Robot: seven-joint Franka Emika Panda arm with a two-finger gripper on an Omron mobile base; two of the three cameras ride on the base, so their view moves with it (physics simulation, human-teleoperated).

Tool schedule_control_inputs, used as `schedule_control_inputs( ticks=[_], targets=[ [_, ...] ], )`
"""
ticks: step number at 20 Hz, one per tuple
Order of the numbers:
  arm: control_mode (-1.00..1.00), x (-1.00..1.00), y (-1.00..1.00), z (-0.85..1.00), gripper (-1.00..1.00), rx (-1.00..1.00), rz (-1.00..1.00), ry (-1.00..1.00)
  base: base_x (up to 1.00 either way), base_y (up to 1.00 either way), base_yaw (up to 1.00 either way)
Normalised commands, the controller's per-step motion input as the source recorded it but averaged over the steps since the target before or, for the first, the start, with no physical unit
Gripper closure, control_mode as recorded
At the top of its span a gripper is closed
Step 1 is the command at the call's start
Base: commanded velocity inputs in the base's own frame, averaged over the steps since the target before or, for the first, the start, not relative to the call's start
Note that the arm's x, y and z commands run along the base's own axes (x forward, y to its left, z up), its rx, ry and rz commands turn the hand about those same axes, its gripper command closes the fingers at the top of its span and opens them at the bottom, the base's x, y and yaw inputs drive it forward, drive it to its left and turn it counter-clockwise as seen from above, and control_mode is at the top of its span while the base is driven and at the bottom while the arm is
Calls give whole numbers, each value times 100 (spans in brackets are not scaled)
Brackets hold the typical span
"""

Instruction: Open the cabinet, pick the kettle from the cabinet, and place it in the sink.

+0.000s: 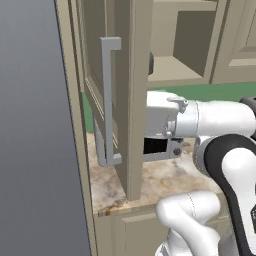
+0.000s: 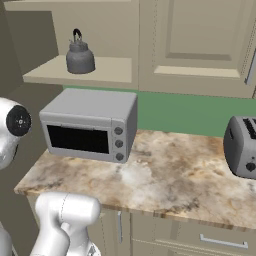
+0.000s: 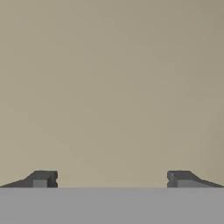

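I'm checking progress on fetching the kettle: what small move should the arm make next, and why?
Probably draw the open gripper back from the cabinet door, then swing toward the shelf. The door already stands swung out, the kettle sits exposed on the shelf, and the hand view faces plain beige panel close up, holding nothing.

The arm (image 1: 220,125) is glossy white, built of rounded tubular links with black bands at the joints (one end cap carries a ring of small screws). The gripper (image 3: 112,179) has two small dark grey, blocky fingertips (image 3: 41,179).

A home kitchen: toaster oven (image 2: 90,125) and toaster (image 2: 242,146) on marble counter (image 2: 170,175).
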Motion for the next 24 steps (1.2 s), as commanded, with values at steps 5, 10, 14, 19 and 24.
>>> schedule_control_inputs(
  ticks=[5,10,14,19,24],
  targets=[
    [-100,3,-31,13,-100,-9,-22,2,0,0,0],
    [-100,0,-41,19,-100,-14,-20,1,0,0,0],
    [-100,0,-44,21,-100,-16,-19,1,0,0,0],
    [-100,0,-40,15,-100,-27,-16,1,0,0,0],
    [-100,0,-40,9,-100,-37,-13,0,0,0,0]
  ],
)
